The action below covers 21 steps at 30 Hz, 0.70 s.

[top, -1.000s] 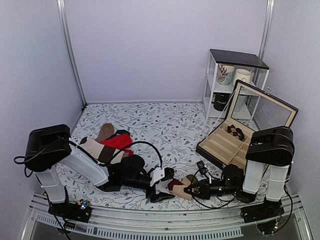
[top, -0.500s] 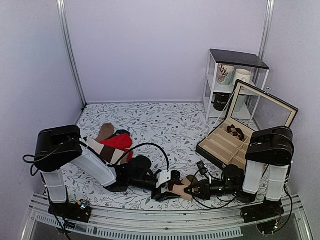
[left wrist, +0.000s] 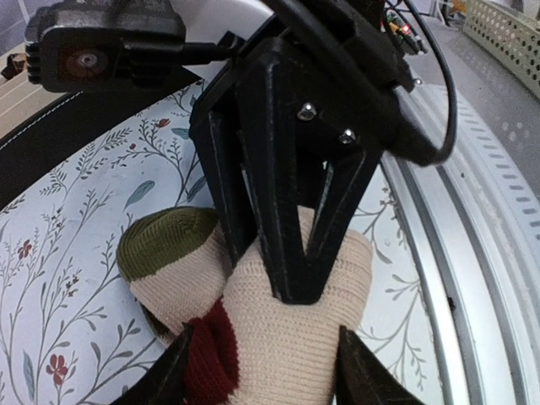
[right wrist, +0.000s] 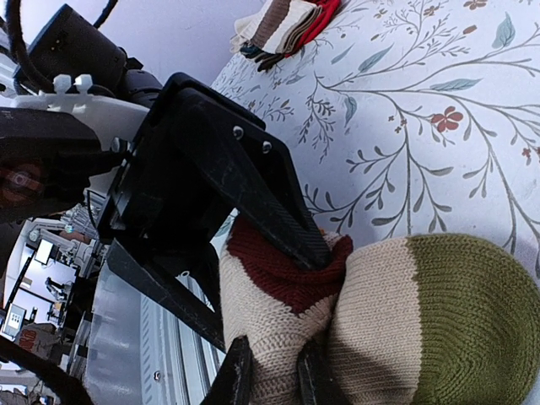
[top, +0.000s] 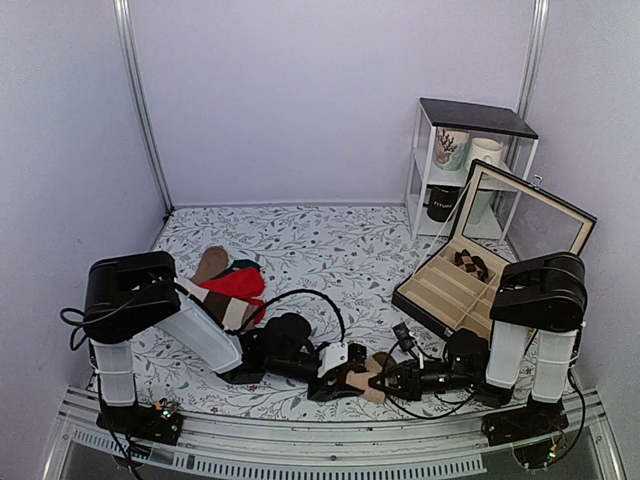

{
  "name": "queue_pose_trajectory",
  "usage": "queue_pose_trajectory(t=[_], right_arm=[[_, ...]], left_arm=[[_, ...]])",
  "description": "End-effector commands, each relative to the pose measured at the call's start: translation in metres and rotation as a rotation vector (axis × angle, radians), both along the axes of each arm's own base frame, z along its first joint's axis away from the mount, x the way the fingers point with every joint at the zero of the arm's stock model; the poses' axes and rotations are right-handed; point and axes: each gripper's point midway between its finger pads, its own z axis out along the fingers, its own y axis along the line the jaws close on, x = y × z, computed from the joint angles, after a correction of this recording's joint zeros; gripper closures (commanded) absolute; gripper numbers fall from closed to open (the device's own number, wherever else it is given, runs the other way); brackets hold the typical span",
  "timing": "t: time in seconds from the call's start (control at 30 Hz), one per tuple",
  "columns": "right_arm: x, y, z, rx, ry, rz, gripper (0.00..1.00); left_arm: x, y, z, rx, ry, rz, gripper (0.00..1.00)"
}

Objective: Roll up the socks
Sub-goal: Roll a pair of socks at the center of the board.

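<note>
Both arms reach low and inward so the tools meet head-on, the left tool half spread, the right tool pinched nearly closed on the socks.

Plain lilac walls, metal corner posts. Floral-print table. Small white shelf unit stood back right, mugs inside. Even light.

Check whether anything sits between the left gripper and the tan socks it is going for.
Nothing visible does. The left gripper already straddles the rolled socks, a finger on each side of the bundle. The right gripper is shut on the same bundle from the opposite side, and its fingers press the knit just beyond the left one's.
</note>
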Motion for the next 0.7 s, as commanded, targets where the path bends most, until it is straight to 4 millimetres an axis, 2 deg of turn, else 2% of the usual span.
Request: queue_pose_trajectory(t=[0.0, 0.07, 0.2, 0.4, 0.43, 0.5, 0.53, 0.67], right_arm=[[-0.030, -0.043, -0.078, -0.310, 0.223, -0.003, 0.90], [-0.030, -0.043, -0.078, -0.311, 0.221, -0.002, 0.90], [-0.030, -0.041, -0.077, -0.318, 0.221, 0.009, 0.90], [-0.027, -0.038, -0.077, -0.338, 0.209, 0.014, 0.90], [-0.027, -0.039, -0.077, -0.346, 0.208, 0.016, 0.90], [-0.027, -0.039, -0.078, -0.353, 0.206, 0.015, 0.89], [-0.026, -0.039, -0.078, -0.358, 0.207, 0.014, 0.89], [-0.023, -0.036, -0.078, -0.372, 0.200, 0.015, 0.84]], left_arm=[[-0.030, 0.017, -0.054, 0.183, 0.091, -0.056, 0.49], [-0.031, 0.019, -0.060, 0.210, 0.088, -0.048, 0.50], [-0.037, 0.022, -0.074, 0.273, 0.099, -0.054, 0.61], [-0.047, 0.031, -0.092, 0.348, 0.109, -0.048, 0.65], [-0.048, 0.034, -0.095, 0.363, 0.116, -0.045, 0.70], [-0.050, 0.037, -0.100, 0.383, 0.132, -0.044, 0.92], [-0.051, 0.038, -0.102, 0.393, 0.139, -0.043, 1.00], [-0.050, 0.043, -0.109, 0.447, 0.156, -0.009, 1.00]])
